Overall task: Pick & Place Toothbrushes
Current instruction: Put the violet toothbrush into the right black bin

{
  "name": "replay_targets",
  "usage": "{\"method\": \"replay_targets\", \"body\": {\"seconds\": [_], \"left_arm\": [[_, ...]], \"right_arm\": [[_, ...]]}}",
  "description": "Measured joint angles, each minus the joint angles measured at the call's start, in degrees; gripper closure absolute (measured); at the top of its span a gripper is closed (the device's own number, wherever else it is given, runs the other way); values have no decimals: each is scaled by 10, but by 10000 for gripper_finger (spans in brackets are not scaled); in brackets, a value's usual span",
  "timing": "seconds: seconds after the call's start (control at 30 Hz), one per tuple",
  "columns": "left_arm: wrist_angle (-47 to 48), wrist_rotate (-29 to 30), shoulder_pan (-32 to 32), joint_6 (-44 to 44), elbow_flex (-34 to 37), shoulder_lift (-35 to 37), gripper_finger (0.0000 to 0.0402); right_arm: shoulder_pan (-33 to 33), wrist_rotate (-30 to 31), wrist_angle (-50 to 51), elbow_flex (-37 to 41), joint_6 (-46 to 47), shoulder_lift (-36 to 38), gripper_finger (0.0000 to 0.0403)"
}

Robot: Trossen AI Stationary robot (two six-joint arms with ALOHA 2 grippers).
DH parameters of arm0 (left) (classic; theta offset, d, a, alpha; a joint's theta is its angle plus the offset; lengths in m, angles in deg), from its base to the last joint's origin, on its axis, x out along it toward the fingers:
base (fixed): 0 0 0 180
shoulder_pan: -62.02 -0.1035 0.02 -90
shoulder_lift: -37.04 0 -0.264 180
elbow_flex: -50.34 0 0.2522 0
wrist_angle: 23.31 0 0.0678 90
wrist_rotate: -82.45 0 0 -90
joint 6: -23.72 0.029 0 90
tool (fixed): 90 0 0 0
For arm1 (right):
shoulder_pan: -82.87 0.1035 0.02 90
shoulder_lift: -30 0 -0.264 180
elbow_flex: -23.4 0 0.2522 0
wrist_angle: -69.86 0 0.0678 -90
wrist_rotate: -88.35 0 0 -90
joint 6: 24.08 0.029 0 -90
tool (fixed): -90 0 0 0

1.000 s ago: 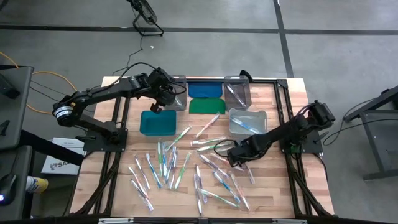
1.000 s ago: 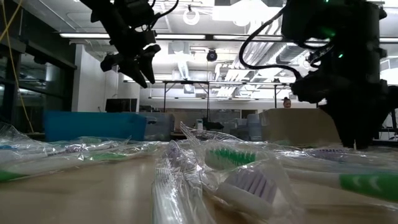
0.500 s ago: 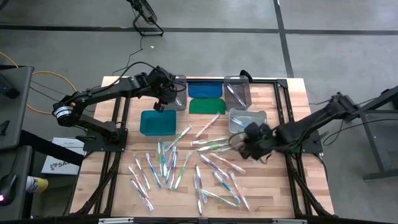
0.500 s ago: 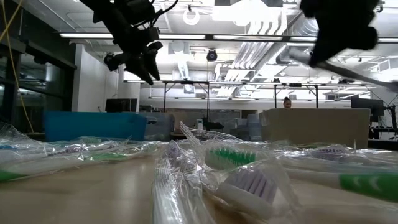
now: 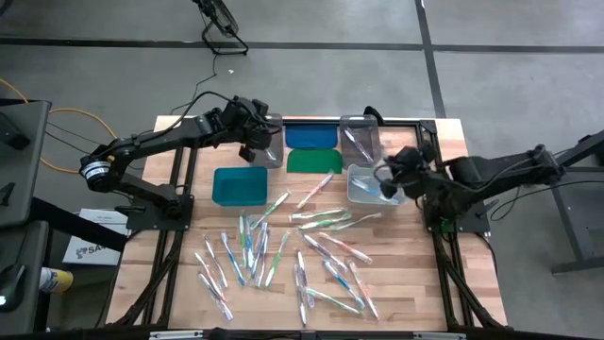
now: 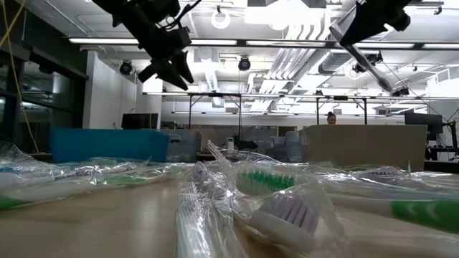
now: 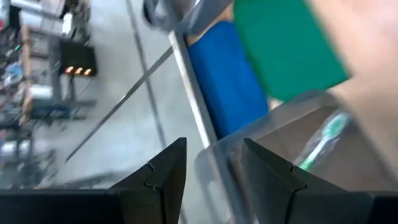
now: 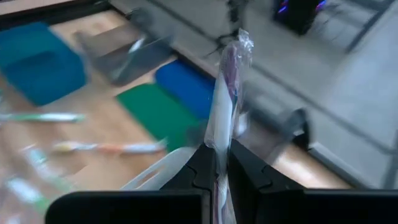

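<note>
From above, the left gripper (image 5: pixel 260 142) hangs over the clear bin (image 5: pixel 267 144) at the 11 o'clock part of the table (image 5: pixel 415 283), and its fingers stand apart with nothing between them. The left wrist view shows what is under it: a wrapped toothbrush with a green part (image 7: pixel 318 144) lies inside this clear bin (image 7: pixel 298 143), and the blue lid (image 7: pixel 227 78) and the green lid (image 7: pixel 286 43) are beside the bin.

The teal bin (image 5: pixel 241 185) stands at 10 o'clock from the table centre. The blue lid (image 5: pixel 311 136) and the green lid (image 5: pixel 313 161) lie at 12 o'clock, touching each other. The loose toothbrushes (image 5: pixel 274 255) are scattered over the half of the table toward 6 o'clock, each in a clear wrapper.

At 2 o'clock the right gripper (image 5: pixel 396 170) is above the second clear bin (image 5: pixel 375 184), which has a toothbrush inside. The high view does not show its fingers well, but the right wrist view does: the right gripper (image 8: pixel 217 163) pinches a wrapped toothbrush (image 8: pixel 225 93) that stands up between the pressed fingers.

The low view shows wrapped toothbrushes (image 6: pixel 280 197) close to the camera on the wooden surface. Behind the table there is a large room with ceiling lights (image 6: pixel 280 13), and a person (image 6: pixel 330 117) is far at the back.
</note>
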State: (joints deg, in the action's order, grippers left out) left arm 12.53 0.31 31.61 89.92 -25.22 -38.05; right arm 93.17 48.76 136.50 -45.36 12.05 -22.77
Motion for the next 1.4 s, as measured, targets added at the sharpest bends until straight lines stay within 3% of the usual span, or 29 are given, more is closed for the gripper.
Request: {"method": "replay_targets", "body": {"seconds": [0.17, 0.7, 0.9, 1.07, 1.4], "left_arm": [[-18, 18, -28, 3, 0, 0, 254], [-44, 1, -132, -9, 0, -6, 254], [-55, 0, -157, -9, 0, -7, 254], [-58, 0, -176, -6, 0, -16, 254], [-65, -24, -204, -1, 0, -50, 254]], "right_arm": [[-69, 5, 0, 0, -68, 27, 388], [-332, -127, -45, 0, -264, 74, 388], [-419, -217, -116, 0, -341, 56, 387], [-484, -328, -166, 0, -376, 23, 388], [-552, -501, -298, 0, -407, -104, 388]]}}
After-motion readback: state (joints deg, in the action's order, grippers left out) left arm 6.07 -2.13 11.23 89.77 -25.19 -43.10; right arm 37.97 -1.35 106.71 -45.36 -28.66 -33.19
